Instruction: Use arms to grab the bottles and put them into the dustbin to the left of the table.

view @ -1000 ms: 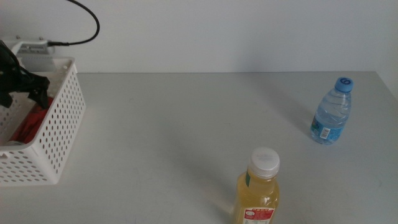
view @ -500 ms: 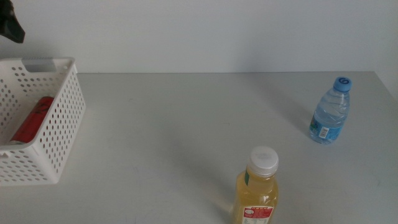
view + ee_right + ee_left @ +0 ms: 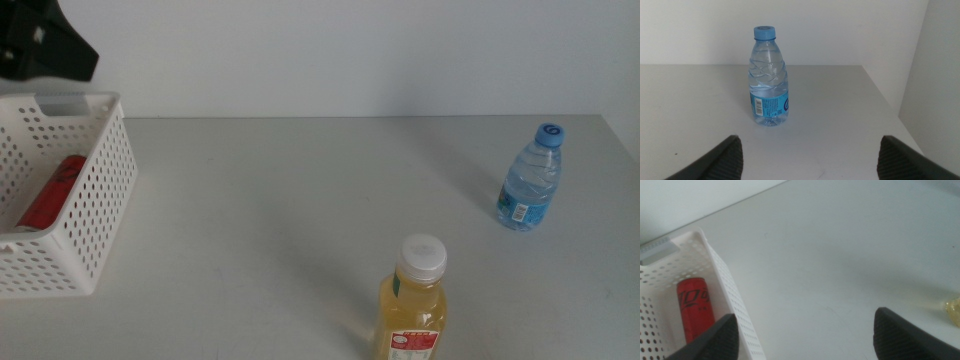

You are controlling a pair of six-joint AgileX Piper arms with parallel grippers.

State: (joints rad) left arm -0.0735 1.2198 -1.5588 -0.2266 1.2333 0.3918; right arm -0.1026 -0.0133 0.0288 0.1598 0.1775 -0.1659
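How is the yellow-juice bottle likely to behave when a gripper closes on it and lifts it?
The juice bottle looks full almost to its white cap, so it is probably heavy for its size. Standing upright and taller than wide on the table, it could tip if nudged near the top. Its smooth plastic body may slip under a loose grip.

I see a red can (image 3: 50,192) lying flat inside the white perforated basket (image 3: 100,200) at the surface's left edge. A juice bottle (image 3: 414,305) with a white cap stands upright near the front. A clear water bottle (image 3: 530,179) with a blue cap stands far right.
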